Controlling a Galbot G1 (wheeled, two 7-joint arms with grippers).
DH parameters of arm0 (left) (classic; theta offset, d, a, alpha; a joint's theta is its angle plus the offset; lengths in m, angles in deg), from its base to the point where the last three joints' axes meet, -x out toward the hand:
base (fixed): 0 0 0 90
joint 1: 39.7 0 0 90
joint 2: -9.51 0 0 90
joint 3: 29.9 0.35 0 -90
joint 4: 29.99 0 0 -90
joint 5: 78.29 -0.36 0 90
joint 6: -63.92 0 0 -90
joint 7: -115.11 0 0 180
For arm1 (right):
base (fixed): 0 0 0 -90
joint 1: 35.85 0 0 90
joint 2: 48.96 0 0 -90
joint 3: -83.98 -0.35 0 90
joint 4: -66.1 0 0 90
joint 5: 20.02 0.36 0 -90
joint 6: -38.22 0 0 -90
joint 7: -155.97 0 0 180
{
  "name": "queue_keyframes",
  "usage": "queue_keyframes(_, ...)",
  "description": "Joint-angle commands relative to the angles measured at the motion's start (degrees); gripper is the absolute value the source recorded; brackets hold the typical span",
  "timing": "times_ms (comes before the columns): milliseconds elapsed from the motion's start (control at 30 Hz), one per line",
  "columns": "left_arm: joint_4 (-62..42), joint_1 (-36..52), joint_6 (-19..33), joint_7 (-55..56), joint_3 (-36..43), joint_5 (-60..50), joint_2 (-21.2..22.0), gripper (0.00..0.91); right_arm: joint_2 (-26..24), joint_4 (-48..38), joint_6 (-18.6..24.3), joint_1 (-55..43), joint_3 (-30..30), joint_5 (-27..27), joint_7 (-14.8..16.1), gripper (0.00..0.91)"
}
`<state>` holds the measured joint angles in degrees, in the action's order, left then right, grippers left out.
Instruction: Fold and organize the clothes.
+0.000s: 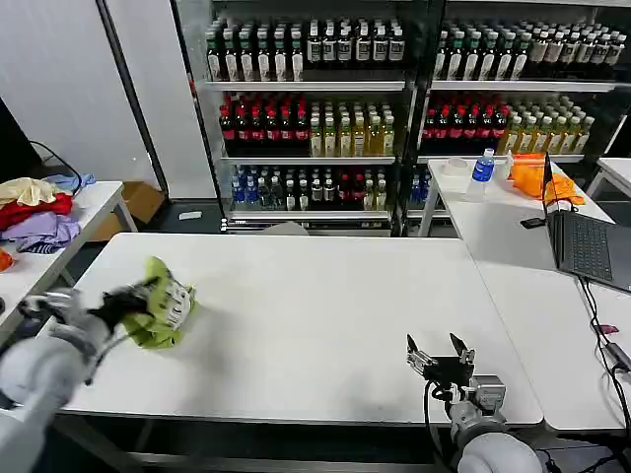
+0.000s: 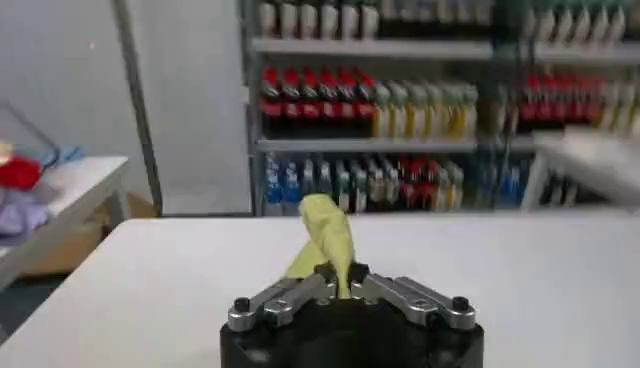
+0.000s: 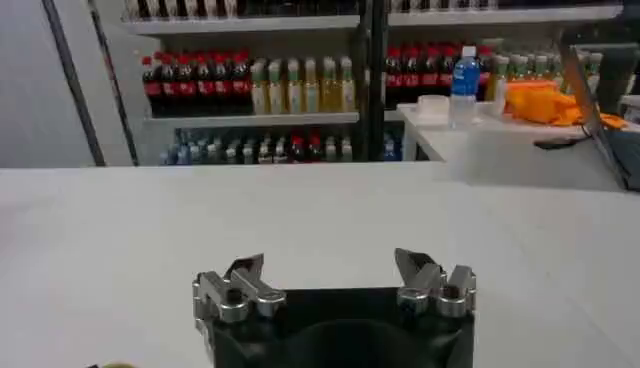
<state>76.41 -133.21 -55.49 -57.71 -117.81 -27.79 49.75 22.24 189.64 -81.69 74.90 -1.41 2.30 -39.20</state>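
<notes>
Left gripper [image 2: 341, 277]: jaws clamped on bunched lime T-shirt [image 1: 166, 305] at white tabletop [image 1: 315, 315] left side. Right gripper [image 1: 441, 355]: jaws apart, near front edge.

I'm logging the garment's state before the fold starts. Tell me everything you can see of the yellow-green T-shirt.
The T-shirt is lime yellow-green, of thin, soft-looking fabric, with a white printed graphic showing on its upper face. It is bunched into a crumpled wad, not spread or folded, near the left end of the white table. The left gripper is shut on a twisted ridge of the fabric, which stands up between its fingertips in the left wrist view. The right gripper is open at the table's near right edge, far from the shirt.
</notes>
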Motion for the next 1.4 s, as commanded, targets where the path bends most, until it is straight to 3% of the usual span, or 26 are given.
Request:
queue_keyframes(33, 5.7, 6.4, -0.3, 6.4, 27.6, -39.4, 15.6, 0.02, 0.7, 0.5, -0.2, 2.0, -1.8, -1.5, -0.1, 0.907)
queue_keyframes(400, -6.8, 20.0, -3.1, 11.1, 44.5, -33.6, 30.8, 0.02, 2.9, 1.1, -0.1, 5.0, -3.3, -3.9, 0.0, 0.907)
queue_keyframes(700, -18.9, 24.1, -1.5, 12.6, 46.7, -32.2, 38.9, 0.03, 2.4, 1.4, -0.1, 5.1, -4.2, -3.6, 0.1, 0.907)
queue_keyframes(800, -20.9, 25.2, -1.0, 13.1, 46.4, -32.3, 40.8, 0.141, 2.1, 1.5, -0.1, 5.0, -4.4, -3.5, 0.1, 0.907)
queue_keyframes(867, -22.2, 25.9, 0.4, 13.2, 46.1, -32.3, 41.9, 0.907, 1.8, 1.5, -0.1, 5.0, -4.6, -3.4, 0.2, 0.907)
queue_keyframes(1233, -30.1, 29.6, 19.5, 15.2, 43.4, -26.6, 52.4, 0.907, 0.1, 2.3, -0.1, 5.1, -4.9, -3.1, 0.5, 0.907)
queue_keyframes(1333, -27.2, 28.4, 21.7, 16.1, 42.0, -26.4, 52.5, 0.907, -0.4, 3.1, 0.1, 5.0, -5.2, -3.1, 0.9, 0.907)
queue_keyframes(1400, -23.6, 27.1, 21.5, 16.1, 41.0, -27.1, 49.6, 0.907, -0.8, 3.5, 1.7, 5.1, -5.3, -3.2, 1.2, 0.907)
